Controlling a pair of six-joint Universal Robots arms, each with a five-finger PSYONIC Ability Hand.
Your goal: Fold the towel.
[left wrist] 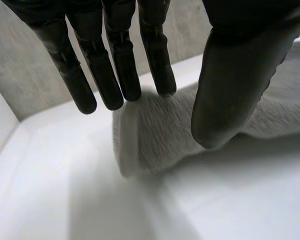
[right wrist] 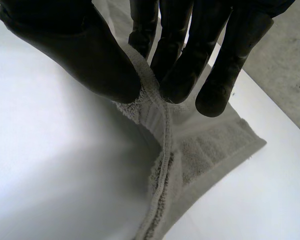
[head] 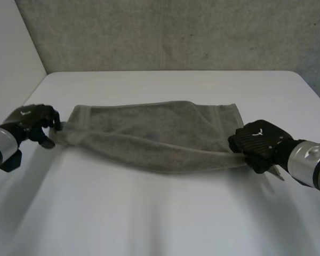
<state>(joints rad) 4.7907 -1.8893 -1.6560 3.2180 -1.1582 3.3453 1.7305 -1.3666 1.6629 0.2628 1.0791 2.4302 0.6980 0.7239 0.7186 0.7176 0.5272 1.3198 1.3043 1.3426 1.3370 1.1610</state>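
A grey-green towel (head: 154, 136) lies folded lengthwise across the white table (head: 165, 213), its near edge lifted a little. At the towel's left end sits my left hand (head: 34, 120). In the left wrist view that hand (left wrist: 115, 65) has straight fingers and the thumb held apart, and the towel's end (left wrist: 160, 135) lies just off the fingertips, ungripped. My right hand (head: 258, 140) is at the towel's near right corner. Seen from the right wrist, the right hand (right wrist: 80, 50) pinches the towel's hemmed edge (right wrist: 200, 150) between thumb and fingers.
A grey wall (head: 176, 32) stands behind the table's far edge, and a white panel (head: 10, 48) rises at the left. Bare tabletop stretches in front of the towel and beyond it.
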